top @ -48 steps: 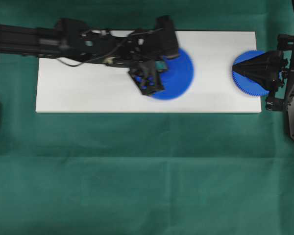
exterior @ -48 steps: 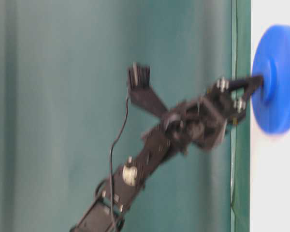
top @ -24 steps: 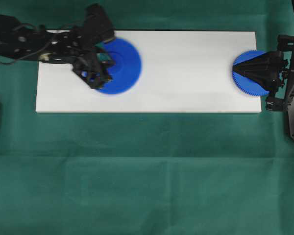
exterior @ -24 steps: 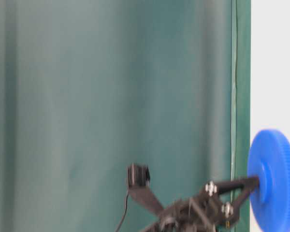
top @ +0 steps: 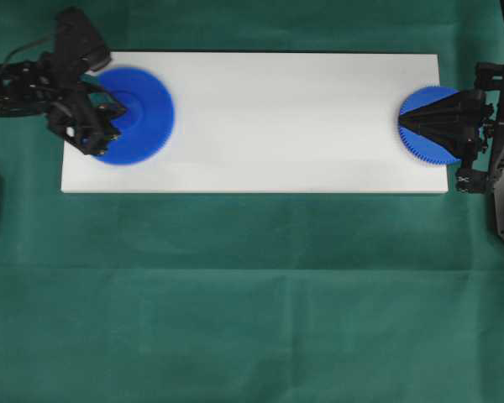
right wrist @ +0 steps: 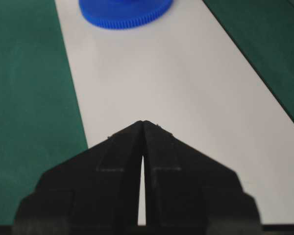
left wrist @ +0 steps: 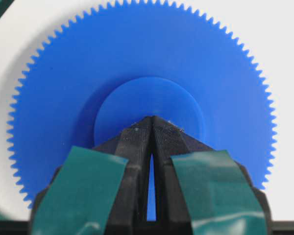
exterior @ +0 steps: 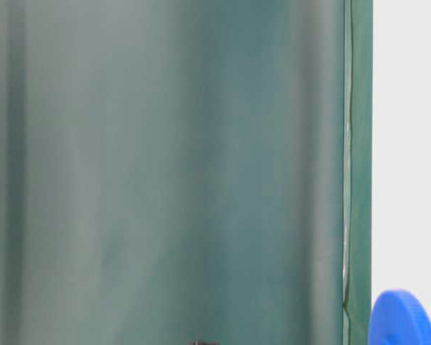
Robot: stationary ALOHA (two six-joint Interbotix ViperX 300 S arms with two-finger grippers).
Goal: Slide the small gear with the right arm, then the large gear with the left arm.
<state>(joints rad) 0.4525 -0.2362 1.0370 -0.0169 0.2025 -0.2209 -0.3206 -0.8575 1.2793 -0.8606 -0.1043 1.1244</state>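
Where the closed left gripper [left wrist: 152, 120] presses its hub, the large gear [top: 134, 104] blurs, partly hidden.

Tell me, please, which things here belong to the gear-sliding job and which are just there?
Part of the job:
- large gear, at the board's left end
- small gear, at its right end
- left gripper
- right gripper

Just there:
- white board
- green cloth
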